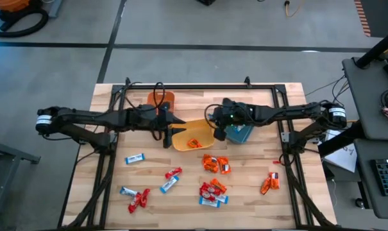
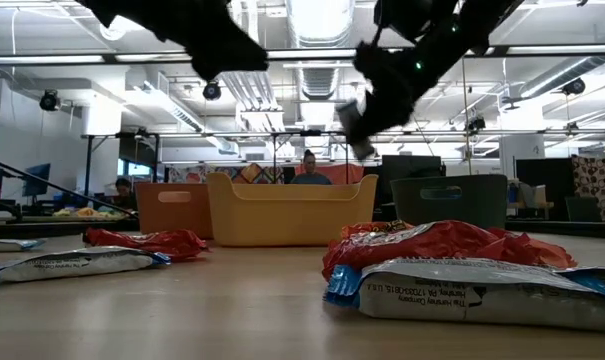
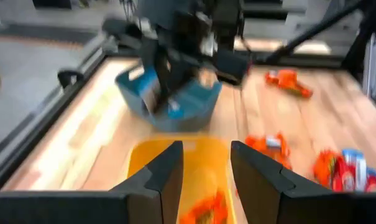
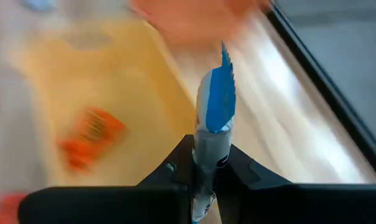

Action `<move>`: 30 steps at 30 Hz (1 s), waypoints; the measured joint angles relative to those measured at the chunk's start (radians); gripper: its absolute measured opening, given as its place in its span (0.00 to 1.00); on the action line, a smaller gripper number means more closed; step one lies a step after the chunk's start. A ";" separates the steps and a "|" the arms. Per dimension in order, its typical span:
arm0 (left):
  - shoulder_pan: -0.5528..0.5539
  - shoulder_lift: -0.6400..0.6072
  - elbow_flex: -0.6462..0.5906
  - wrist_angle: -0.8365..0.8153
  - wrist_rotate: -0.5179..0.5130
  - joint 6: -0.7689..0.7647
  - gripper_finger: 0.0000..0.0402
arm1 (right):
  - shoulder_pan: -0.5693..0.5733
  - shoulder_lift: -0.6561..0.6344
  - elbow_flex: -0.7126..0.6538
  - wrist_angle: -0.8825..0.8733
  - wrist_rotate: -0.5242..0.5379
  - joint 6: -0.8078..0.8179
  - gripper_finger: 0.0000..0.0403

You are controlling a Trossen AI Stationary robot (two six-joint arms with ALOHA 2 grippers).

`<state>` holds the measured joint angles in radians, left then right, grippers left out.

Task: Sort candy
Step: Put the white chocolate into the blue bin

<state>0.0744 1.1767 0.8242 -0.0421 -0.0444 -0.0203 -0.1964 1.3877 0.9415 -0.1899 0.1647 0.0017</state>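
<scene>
My right gripper (image 4: 206,165) is shut on a blue-and-white candy bar (image 4: 215,106), high over the yellow bin's (image 1: 203,128) right end, beside the teal bin (image 1: 240,133). The low view shows that gripper (image 2: 360,128) well above the bins. My left gripper (image 3: 206,177) hovers open over the yellow bin's (image 3: 175,155) left end and touches nothing. One orange packet (image 1: 194,142) lies inside the yellow bin. More candy lies loose on the near half of the table: blue-and-white bars (image 1: 134,158), red wrappers (image 1: 139,200) and orange packets (image 1: 216,164). My right gripper pinches the blue-and-white bar between its two fingers by one end (image 4: 206,146). The bar's blue, serrated end (image 4: 223,74) sticks out ahead of the fingertips. The bar is lifted clear of the table and the bins.
The orange bin (image 1: 163,101) stands behind the yellow one, toward the far edge. A black metal frame (image 1: 200,86) runs along the table's far and side edges. A mixed pile of candy (image 1: 213,192) sits near the front centre, and orange packets (image 1: 270,183) lie to its right.
</scene>
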 joint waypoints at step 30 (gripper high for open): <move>0.644 -0.257 -0.004 -0.466 0.145 0.128 0.20 | -0.192 -0.005 0.046 -0.631 0.061 0.320 0.08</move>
<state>0.7181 0.9196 0.8200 -0.5081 0.1009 0.1081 -0.3889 1.3827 0.9871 -0.8209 0.2258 0.3220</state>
